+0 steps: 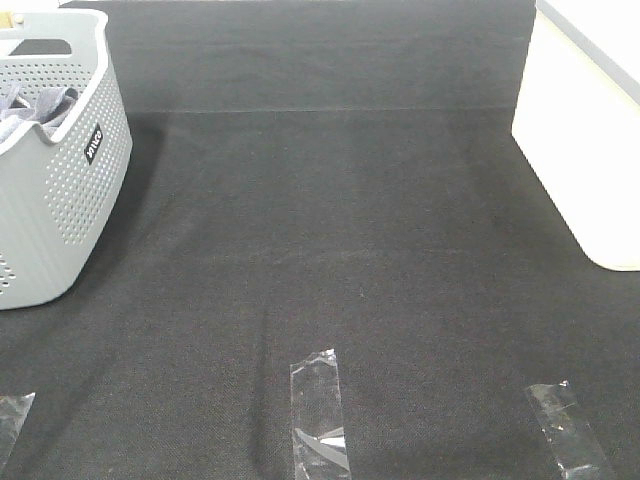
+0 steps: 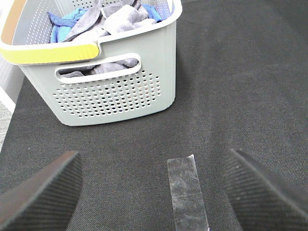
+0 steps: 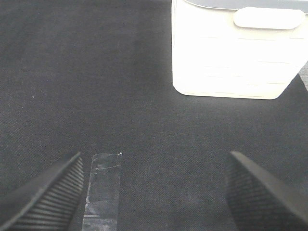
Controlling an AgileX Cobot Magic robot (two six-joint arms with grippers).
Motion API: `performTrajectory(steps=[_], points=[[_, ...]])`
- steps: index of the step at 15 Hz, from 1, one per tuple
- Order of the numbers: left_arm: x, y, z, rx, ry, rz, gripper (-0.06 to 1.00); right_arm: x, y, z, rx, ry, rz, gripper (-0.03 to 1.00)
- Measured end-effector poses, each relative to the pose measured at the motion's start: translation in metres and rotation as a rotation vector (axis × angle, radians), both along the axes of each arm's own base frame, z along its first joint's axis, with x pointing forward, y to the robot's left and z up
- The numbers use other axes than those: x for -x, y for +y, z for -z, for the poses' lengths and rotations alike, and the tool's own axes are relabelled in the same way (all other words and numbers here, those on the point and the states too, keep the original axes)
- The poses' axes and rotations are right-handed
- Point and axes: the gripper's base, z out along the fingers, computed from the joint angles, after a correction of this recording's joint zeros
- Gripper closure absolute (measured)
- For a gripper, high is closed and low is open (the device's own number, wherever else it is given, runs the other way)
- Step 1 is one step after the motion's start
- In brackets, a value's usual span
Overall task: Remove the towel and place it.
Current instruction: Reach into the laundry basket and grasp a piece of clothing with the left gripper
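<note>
Peeking over the rim of the basket point(image 1: 70, 190) in the high view, the towel point(image 1: 28, 108) showed only as a grey fold, and nothing of the robot reached into that picture. The bin point(image 1: 590, 150) stood well apart across the mat point(image 1: 330, 250). From the left wrist, the left gripper point(image 2: 154, 192) hung high over the mat with its jaws spread wide and nothing between them, and a strip of tape point(image 2: 185, 192) lay under the gap. The basket stood ahead of it, near but not touching. The towel lay crumpled on top of the pile inside, tangled with a blue cloth point(image 2: 60, 24), and part of it also showed through the handle slot. It looked soft, limp and light, likely to sag and trail when lifted, and its terry nap should hold well against ribbed pads. The raised grey fold by the basket's far rim seemed the best place to pinch, clear of the blue cloth, which might otherwise come up with it. The gripper pointed forward and down, short of the basket and not yet above it. From the right wrist, the right gripper point(image 3: 154, 192) was likewise wide open and empty, angled down at bare mat. A second tape strip point(image 3: 103, 187) lay beside one finger and the bin stood ahead, toward the other finger. No towel lay within its sight.
</note>
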Motion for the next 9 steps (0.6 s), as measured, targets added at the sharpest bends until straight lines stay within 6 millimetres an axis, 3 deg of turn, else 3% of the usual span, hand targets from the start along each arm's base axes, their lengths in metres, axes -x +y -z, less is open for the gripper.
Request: performTrajectory(steps=[9], points=[[0.0000, 0.0000, 0.0000, 0.000, 0.000, 0.000, 0.17, 0.0000, 0.0000, 0.0000, 0.000, 0.000, 0.000, 0.22]])
